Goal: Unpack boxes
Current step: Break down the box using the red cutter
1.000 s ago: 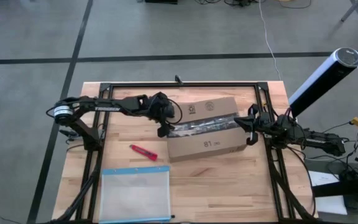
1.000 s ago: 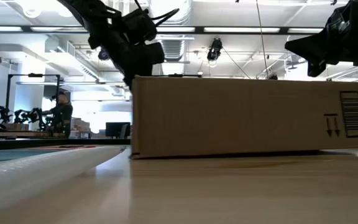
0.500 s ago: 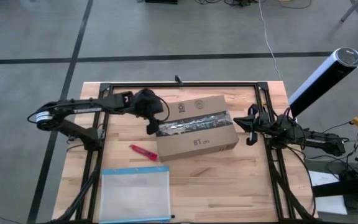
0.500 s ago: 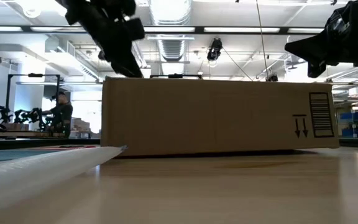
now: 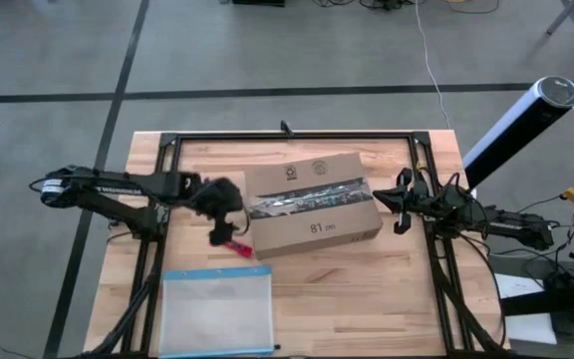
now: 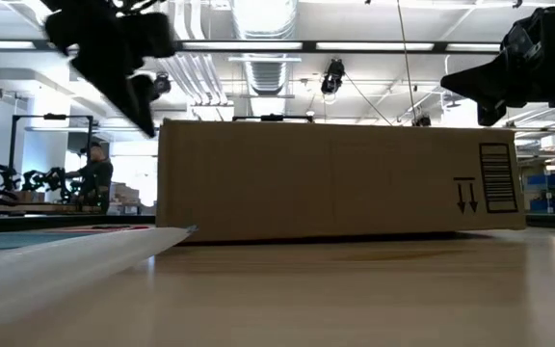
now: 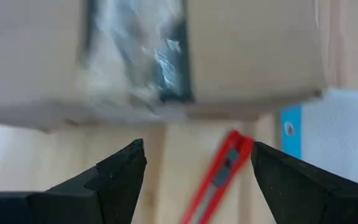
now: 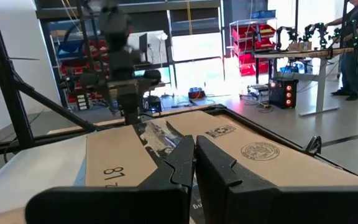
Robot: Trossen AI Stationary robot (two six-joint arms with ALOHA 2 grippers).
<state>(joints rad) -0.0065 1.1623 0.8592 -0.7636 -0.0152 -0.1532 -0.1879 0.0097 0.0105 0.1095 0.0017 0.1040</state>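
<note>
Wooden worktop (image 5: 407,299) is carrying the taped cardboard box (image 5: 312,204) at centre frame, while the open, empty left gripper (image 5: 223,231) is hovering over the red box cutter (image 5: 233,244), likely about to grasp it; the right gripper (image 5: 399,199), pinched closed on nothing, is waiting at the box's right end.

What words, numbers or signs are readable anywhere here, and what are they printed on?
"81": on the top of the cardboard box, followed by smaller marks too small to read.
Two round emblems on the box's far flap: too small to read.
Two downward arrows beside a barred rectangle: symbols, no words, on the box's side.
White lettering on the left arm: too blurred to read.
</note>
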